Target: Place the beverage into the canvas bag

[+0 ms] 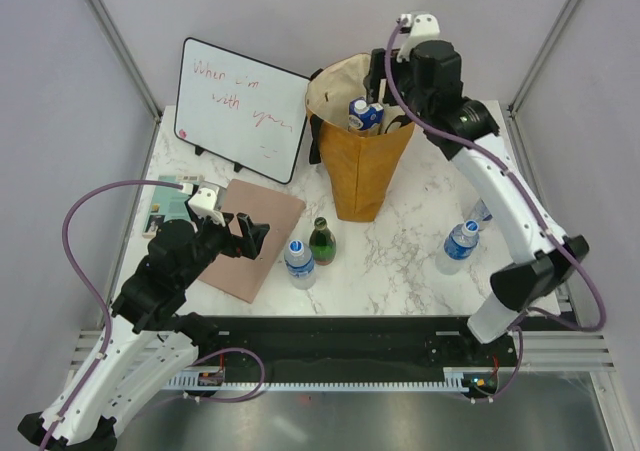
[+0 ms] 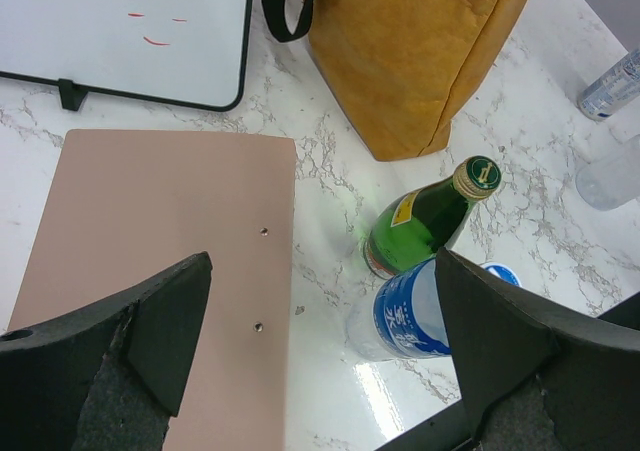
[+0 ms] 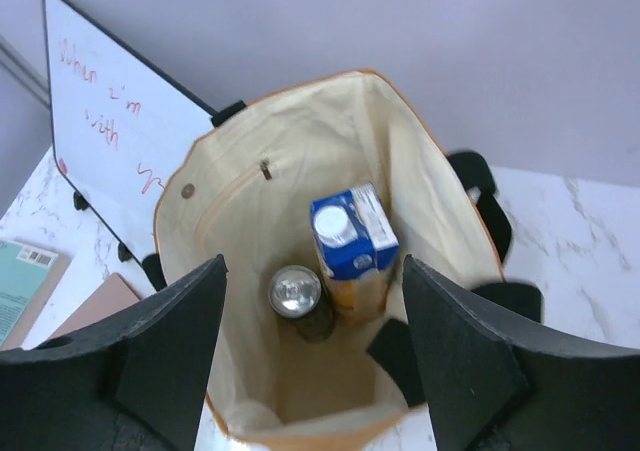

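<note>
The canvas bag (image 1: 360,176) stands upright at the back middle, mustard outside with a cream lining (image 3: 250,201). Inside it a blue and orange beverage carton (image 3: 353,236) stands next to a silver-topped can (image 3: 296,293). My right gripper (image 3: 312,346) hangs open just over the bag's mouth (image 1: 378,91), with nothing between its fingers. A green glass bottle (image 1: 322,241) and a blue-labelled water bottle (image 1: 299,263) stand in front of the bag. My left gripper (image 1: 255,239) is open and empty, high over the table, just left of those two bottles (image 2: 410,311).
A pink board (image 1: 255,236) lies under the left gripper, with a teal book (image 1: 165,206) to its left. A whiteboard (image 1: 240,106) leans at the back left. Two more water bottles (image 1: 460,246) stand at the right. Black strap handles (image 2: 285,11) hang beside the bag.
</note>
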Controlling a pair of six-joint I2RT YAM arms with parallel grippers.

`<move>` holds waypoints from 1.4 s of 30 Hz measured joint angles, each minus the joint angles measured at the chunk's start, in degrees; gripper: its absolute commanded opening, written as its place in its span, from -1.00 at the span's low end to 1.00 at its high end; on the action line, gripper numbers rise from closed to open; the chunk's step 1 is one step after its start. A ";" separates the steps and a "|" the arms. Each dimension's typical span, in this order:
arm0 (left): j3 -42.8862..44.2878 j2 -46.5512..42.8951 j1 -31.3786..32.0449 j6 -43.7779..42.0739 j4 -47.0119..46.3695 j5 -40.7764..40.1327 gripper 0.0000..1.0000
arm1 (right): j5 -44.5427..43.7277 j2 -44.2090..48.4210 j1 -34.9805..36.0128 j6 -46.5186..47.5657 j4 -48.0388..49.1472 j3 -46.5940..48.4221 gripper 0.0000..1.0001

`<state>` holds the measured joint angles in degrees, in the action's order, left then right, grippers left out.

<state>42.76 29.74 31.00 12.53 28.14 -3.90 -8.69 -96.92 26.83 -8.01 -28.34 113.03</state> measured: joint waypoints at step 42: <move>0.00 -2.19 0.63 0.02 0.00 1.42 0.99 | -31.98 30.53 -0.22 -49.94 -42.47 -48.57 0.81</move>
<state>42.76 27.55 31.64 12.56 28.14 -2.48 -40.66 -66.39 26.61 -57.95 -70.81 64.47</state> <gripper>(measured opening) 0.994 0.936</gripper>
